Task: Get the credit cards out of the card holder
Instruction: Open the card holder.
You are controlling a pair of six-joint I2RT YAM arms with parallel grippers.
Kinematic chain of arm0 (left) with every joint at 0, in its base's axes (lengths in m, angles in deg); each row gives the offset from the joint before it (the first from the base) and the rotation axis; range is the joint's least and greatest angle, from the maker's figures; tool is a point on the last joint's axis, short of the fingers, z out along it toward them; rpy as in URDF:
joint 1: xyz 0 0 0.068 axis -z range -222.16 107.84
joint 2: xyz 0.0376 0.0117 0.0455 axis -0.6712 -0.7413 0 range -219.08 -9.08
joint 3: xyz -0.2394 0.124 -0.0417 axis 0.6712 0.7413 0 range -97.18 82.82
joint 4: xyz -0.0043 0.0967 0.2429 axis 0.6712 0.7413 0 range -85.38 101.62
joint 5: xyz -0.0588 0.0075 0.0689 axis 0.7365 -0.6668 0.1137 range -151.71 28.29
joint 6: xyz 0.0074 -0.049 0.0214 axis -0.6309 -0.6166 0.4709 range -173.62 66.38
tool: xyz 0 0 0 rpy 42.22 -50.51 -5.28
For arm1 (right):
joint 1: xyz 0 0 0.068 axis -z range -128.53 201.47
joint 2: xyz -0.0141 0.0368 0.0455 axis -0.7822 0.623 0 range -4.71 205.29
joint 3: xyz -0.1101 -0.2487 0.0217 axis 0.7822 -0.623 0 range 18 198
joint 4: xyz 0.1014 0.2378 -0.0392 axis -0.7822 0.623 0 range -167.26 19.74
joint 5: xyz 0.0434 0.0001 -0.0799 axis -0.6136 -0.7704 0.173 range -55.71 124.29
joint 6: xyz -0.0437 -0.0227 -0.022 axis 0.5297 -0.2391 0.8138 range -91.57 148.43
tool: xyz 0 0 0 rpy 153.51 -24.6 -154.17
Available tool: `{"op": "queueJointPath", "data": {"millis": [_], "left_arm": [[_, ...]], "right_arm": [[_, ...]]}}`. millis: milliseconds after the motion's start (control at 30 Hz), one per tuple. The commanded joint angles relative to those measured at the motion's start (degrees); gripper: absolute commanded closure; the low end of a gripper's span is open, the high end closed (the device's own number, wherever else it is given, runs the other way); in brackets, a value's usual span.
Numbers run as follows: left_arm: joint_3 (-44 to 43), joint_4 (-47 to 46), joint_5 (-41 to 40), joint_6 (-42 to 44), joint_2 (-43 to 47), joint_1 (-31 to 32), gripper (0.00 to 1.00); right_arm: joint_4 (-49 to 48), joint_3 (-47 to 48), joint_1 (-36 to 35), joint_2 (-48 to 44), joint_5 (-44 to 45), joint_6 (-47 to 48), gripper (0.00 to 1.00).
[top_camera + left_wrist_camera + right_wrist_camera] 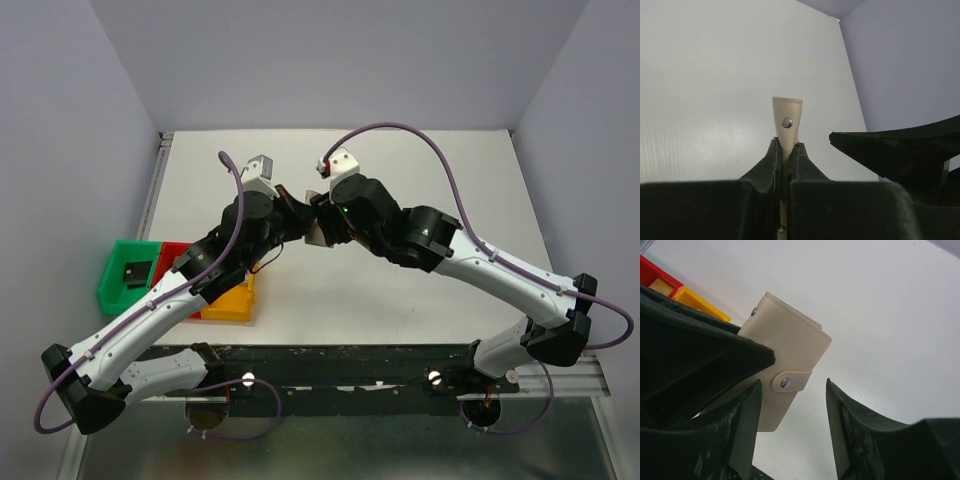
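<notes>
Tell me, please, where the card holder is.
Mid-frame in the top view, the card holder sits clamped in the left gripper, the open right gripper facing it.

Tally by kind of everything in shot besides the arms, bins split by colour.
Green bin: 1
Red bin: 1
Yellow bin: 1
Card holder: 1, strap snapped shut, clamped in left gripper
Dark item in green bin: 1, too small to identify
Tan item in red bin: 1
Total: 6
</notes>
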Motion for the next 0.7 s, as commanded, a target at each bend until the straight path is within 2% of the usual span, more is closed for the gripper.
{"op": "queueJointPath", "data": {"millis": [0, 667], "left_arm": [[0.7, -3.1, -0.3, 0.0, 1.1, 0.7, 1.0], [1.4, -4.0, -0.6, 0.1, 2.7, 1.1, 1.0]], "right_arm": [[1.1, 2.5, -0.5, 1.4, 0.8, -0.9, 0.39], [8.9, 5.9, -0.5, 6.9, 3.1, -2.0, 0.56]]}}
